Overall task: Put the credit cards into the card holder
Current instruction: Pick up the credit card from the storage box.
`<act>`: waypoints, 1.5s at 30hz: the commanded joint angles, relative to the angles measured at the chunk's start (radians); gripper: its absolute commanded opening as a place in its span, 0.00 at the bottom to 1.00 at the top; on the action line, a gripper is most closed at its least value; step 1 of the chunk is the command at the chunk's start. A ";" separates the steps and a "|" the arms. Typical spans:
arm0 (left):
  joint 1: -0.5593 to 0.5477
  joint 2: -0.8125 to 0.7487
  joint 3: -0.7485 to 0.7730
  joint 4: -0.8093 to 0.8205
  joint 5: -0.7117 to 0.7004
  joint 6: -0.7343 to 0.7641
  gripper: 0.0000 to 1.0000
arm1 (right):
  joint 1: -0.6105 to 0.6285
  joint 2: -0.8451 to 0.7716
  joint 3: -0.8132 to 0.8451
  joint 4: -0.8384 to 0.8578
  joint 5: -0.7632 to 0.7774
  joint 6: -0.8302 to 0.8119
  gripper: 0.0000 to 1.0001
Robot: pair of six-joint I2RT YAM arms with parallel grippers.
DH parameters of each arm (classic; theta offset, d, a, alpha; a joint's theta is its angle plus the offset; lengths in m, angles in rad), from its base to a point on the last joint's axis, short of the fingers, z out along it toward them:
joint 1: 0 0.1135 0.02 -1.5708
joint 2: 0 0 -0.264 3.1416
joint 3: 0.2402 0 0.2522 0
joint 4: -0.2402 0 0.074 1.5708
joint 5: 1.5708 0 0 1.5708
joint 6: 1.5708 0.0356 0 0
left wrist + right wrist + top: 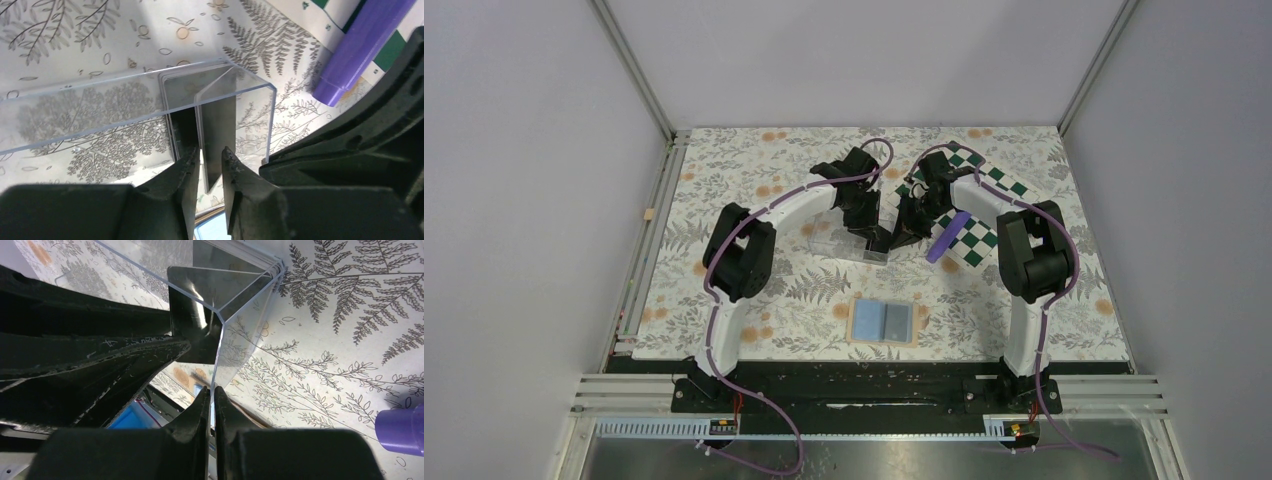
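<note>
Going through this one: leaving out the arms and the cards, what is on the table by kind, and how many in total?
1 clear plastic rectangular box
1 open tan card holder with blue-grey inside
1 purple plastic bar-shaped object
1 green-and-white checked mat
Total: 4

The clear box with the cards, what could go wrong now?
The card leans between the slightly parted left jaws, so it might fall over inside the box. The right jaws pinch only the box's thin wall, so the box could slip or tip.
</note>
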 commanded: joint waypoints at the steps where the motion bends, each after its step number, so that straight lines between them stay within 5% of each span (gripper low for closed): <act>1: 0.001 -0.037 0.009 -0.039 -0.092 0.043 0.30 | 0.007 0.013 -0.012 -0.020 -0.018 -0.017 0.08; 8: 0.002 -0.003 0.030 -0.064 -0.130 0.062 0.40 | 0.008 0.019 -0.012 -0.019 -0.021 -0.017 0.08; 17: 0.002 0.065 0.053 -0.069 -0.124 0.051 0.27 | 0.006 0.019 -0.014 -0.019 -0.023 -0.018 0.08; 24: -0.001 0.060 0.042 -0.032 -0.074 0.033 0.00 | 0.007 0.023 -0.014 -0.019 -0.024 -0.019 0.08; 45: -0.023 -0.057 -0.005 0.046 -0.048 0.001 0.00 | 0.007 0.022 -0.022 -0.019 -0.024 -0.017 0.08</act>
